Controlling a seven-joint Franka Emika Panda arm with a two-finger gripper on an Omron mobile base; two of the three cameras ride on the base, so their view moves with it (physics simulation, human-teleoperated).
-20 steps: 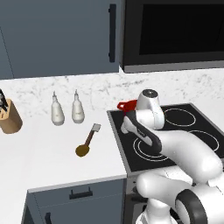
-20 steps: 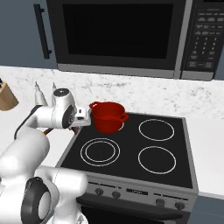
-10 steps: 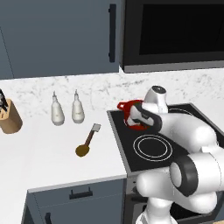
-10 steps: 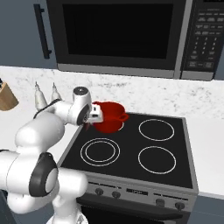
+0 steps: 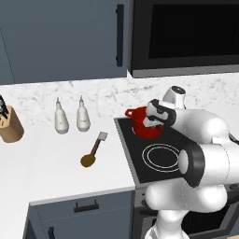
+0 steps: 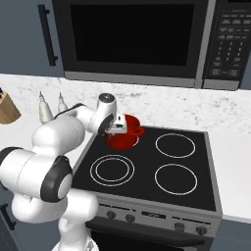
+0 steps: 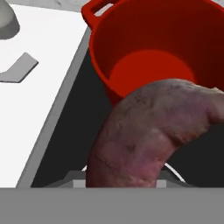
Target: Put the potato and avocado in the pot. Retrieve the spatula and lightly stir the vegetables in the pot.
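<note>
While gripping the potato (image 7: 148, 135), the tool (image 5: 150, 122) hovers beside the pot (image 5: 142, 126).

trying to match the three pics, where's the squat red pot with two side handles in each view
Left base view: the squat red pot sits right of centre on the stove's back left burner, partly behind the gripper.
Right base view: the pot is just left of centre, on the same burner.
Hand view: the pot fills the upper middle and right.
Shared landmark: the black stovetop.
</note>
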